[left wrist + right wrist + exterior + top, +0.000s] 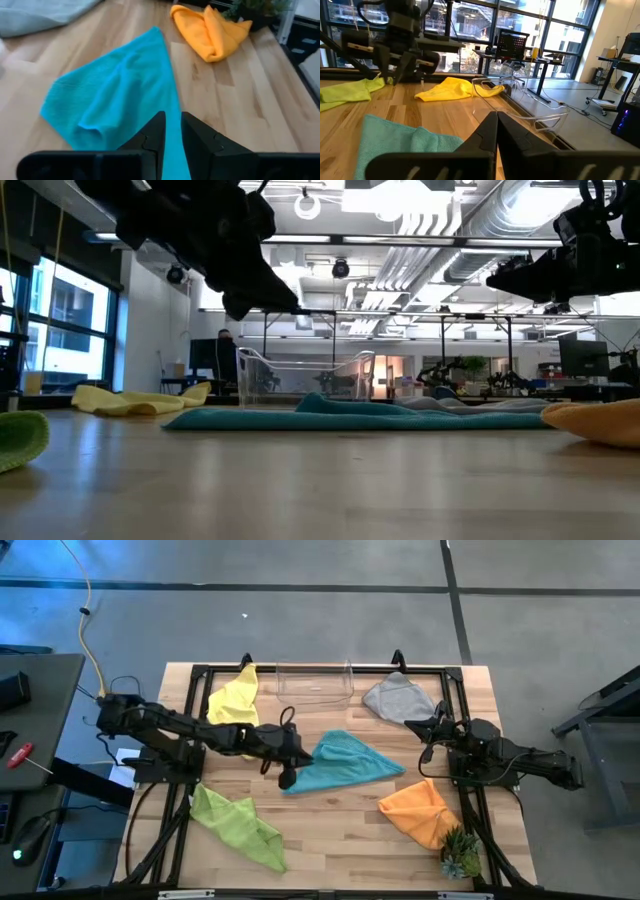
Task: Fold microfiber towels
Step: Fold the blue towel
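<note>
1. The table [330,850] is pale wooden planks with a dark frame along its edges.
2. The teal towel [345,762] lies flat under and just ahead of the left tool [287,778], folded into a rough triangle (a loose fold bunched on top).
3. The lime green towel [238,825] lies crumpled behind the left tool, toward the near edge.
4. The yellow towel [236,697] sits at the far edge, beside the clear bin [315,683].
5. The orange towel [420,812] lies bunched near the right tool [437,724], with the small plant [460,855] at its near corner.
6. The grey towel [398,697] lies just beside the right tool's tip.
7. The left tool hangs above the teal towel's edge, fingers [155,132] slightly parted, gripping nothing.
8. The right tool is closed and empty, raised off the table.
</note>
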You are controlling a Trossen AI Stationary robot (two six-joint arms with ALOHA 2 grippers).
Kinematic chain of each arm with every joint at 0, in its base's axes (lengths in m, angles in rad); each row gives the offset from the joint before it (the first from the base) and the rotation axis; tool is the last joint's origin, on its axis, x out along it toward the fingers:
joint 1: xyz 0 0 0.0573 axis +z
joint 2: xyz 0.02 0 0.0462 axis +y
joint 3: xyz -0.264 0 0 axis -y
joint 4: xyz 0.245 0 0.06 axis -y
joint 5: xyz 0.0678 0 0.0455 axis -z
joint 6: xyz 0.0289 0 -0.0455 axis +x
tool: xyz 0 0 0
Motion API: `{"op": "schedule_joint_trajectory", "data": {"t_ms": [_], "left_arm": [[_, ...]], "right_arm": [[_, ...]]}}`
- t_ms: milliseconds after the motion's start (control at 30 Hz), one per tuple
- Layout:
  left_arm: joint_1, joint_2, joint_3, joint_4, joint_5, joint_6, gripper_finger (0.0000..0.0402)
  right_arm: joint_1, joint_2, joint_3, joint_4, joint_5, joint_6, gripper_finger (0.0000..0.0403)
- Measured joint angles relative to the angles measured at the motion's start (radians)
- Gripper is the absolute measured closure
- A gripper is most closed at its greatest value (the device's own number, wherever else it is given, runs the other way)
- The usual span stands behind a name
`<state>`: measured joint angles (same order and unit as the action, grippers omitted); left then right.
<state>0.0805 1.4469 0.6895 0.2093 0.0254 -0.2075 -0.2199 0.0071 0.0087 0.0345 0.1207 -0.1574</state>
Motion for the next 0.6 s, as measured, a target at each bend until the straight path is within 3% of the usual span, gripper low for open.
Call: {"op": "schedule_joint_trajectory", "data": {"t_ms": [167,300,600], "left_arm": [[-0.035,0.03,0.0,-0.002,-0.005,-0.059,0.0354],[-0.073,0.045,0.0,-0.001,-0.074,-0.147,0.0346],[-0.063,0.16,0.069,-0.005,-0.198,-0.163,0.0267]], "right_arm": [[0.0,0.0,0.0,0.0,0.0,0.0,0.0402],[0.0,0.0,0.0,0.0,0.0,0.0,0.0402],[0.0,0.0,0.0,0.0,0.0,0.0,0.0402]]}}
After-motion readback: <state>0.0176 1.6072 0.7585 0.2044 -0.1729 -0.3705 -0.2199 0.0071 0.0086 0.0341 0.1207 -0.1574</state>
